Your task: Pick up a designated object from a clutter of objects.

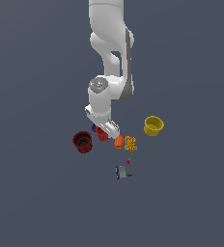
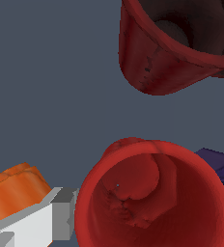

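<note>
We have the gripper point(image 2: 150, 226) low over the small bright red ribbed cup point(image 2: 152, 195), its mouth facing up between our fingers point(image 2: 36, 224); jaws look spread, not yet clenched.

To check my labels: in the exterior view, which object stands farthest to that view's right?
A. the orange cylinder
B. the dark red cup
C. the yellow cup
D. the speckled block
C: the yellow cup stands beyond the speckled block and the orange cylinder, while the dark red cup is at the view's left.
</note>
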Motion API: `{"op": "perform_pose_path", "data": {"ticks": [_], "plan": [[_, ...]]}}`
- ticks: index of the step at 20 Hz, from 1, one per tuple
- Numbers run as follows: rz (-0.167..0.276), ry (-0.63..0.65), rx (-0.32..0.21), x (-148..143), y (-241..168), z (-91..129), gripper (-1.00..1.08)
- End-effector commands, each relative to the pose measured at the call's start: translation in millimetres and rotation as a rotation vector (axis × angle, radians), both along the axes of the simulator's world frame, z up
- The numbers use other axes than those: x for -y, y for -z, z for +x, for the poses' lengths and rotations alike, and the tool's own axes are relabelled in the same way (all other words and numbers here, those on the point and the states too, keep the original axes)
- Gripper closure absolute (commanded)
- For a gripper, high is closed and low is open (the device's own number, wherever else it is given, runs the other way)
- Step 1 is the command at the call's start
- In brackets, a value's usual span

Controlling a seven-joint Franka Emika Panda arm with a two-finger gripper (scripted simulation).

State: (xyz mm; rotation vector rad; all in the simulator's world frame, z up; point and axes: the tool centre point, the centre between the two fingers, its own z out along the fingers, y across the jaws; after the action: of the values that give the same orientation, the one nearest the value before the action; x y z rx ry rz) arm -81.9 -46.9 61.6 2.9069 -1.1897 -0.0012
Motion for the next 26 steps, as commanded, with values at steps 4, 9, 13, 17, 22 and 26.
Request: {"op": "perform_pose_path", "data": {"ticks": [4, 9, 13, 17, 22, 26], "plan": [[0.000, 0.001, 0.001, -0.1, 13.5, 0.1, -0.92], [0.000, 0.001, 0.001, -0.2, 14.4, 0.1, 1.08], [0.000, 0.001, 0.001, -0.2, 14.4, 0.1, 1.08], [-0.001, 0.002, 0.016, 0.4, 8.0, 5.3, 1.08], [-0.001, 0.002, 0.016, -1.8, 2.4, 5.5, 1.08], [-0.001, 0.002, 0.015, -6.6, -10.1, 6.0, 1.08]]}}
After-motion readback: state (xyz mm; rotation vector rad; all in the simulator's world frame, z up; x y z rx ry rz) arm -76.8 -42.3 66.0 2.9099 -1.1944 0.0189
